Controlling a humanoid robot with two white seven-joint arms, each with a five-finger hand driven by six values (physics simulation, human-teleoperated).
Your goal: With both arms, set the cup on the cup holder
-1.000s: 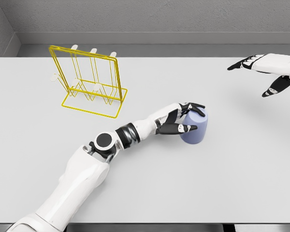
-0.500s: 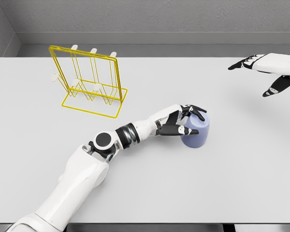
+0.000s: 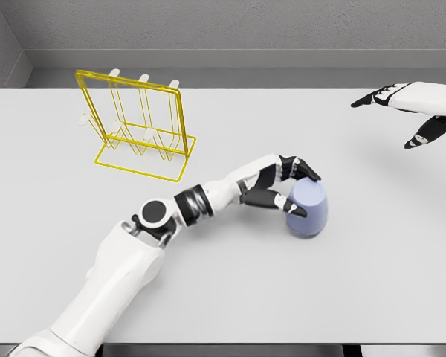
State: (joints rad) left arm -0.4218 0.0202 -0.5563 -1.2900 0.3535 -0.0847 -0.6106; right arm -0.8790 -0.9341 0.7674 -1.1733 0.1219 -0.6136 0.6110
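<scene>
Two white arms show in the head view. From the lower left the left arm reaches across the grey table [image 3: 372, 282] toward its middle. The left hand [image 3: 281, 187] is at the lavender cup [image 3: 307, 210], on the cup's left and upper side. Its dark fingers [image 3: 303, 169] curl over the top edge of the cup, and the thumb lies against the near left side. So the hand is closed around the cup, grasping it. The cup stands on the table, a little right of the middle, and it looks slightly tilted; whether its base is fully on the surface I cannot tell.

At the upper right edge of the picture is the right hand [image 3: 416, 110]. It hangs above the table with the fingers stretched out and apart, relaxed, and it holds nothing. It is well apart from the cup.

At the far left part of the table stands the cup holder [image 3: 137, 126], a rack of thin yellow wire with a flat rectangular base frame and an upright frame. Small white-tipped pegs stick out at its top and its side. No cup is on it. The holder is well apart from the cup and from both hands.

Behind the table is a grey wall [image 3: 230, 26].
</scene>
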